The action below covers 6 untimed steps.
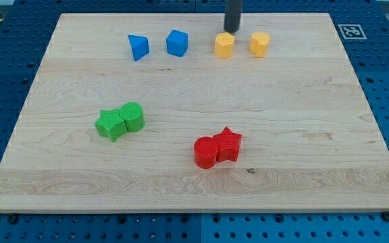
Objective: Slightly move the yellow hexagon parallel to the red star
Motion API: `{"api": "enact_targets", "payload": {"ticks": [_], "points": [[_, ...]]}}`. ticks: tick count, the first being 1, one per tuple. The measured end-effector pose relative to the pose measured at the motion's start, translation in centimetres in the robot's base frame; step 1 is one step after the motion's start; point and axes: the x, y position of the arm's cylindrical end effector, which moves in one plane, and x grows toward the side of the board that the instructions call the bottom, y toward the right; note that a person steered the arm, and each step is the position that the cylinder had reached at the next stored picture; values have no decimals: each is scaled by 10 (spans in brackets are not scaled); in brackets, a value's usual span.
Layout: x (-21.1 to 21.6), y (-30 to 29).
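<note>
Green star touching green cylinder, view's left. Two blue blocks, and, near top. Red cylinder touching red star, lower centre. Yellow hexagon near top; my tip just above it, no pincer fitted. Second yellow block beside it, rightward.

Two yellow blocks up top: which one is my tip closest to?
The left yellow block, nearer the blue blocks. My tip sits just above its upper-right edge; the right yellow block stands farther off, apart.
</note>
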Motion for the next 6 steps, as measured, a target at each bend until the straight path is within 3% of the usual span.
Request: {"api": "enact_targets", "payload": {"ticks": [4,6], "points": [[30,-1],[12,8]]}}
